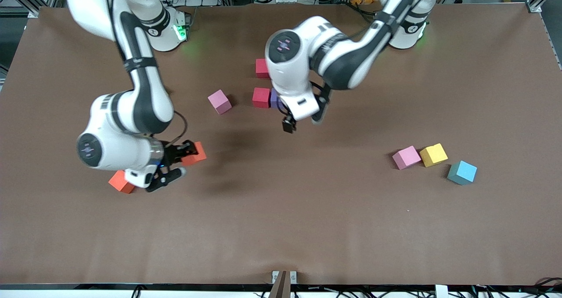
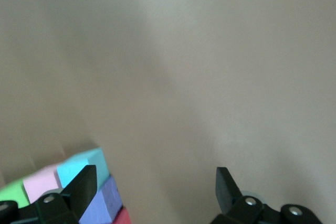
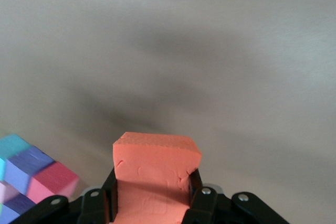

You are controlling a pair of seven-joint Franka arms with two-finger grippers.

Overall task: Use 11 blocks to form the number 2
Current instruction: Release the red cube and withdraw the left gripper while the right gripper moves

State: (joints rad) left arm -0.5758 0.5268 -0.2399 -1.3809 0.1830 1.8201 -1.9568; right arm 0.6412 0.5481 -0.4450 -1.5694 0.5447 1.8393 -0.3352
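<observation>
While the right gripper (image 1: 175, 163) clamps an orange block (image 1: 194, 153) lower-left, the started number 2 (image 1: 266, 87) lies upper-centre under the wide-open left gripper (image 1: 302, 121).

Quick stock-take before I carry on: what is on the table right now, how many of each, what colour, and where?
orange blocks: 2; one in the right gripper, one on the table under the right arm.
pink blocks: 3; one alone, toward the right arm's end from the red pair; one touching the yellow block; one in the started number 2.
red blocks: 2; mid-table, one farther from the front camera than the other.
purple blocks: 2; one beside each red block, mostly hidden by the left arm.
yellow block: 1; toward the left arm's end.
light blue blocks: 2; one beside the yellow block, nearer the front camera; one in the started number 2, beside a purple block.
table: 1; brown.
left gripper: open, empty, over mid-table.
right gripper: shut on an orange block.
</observation>
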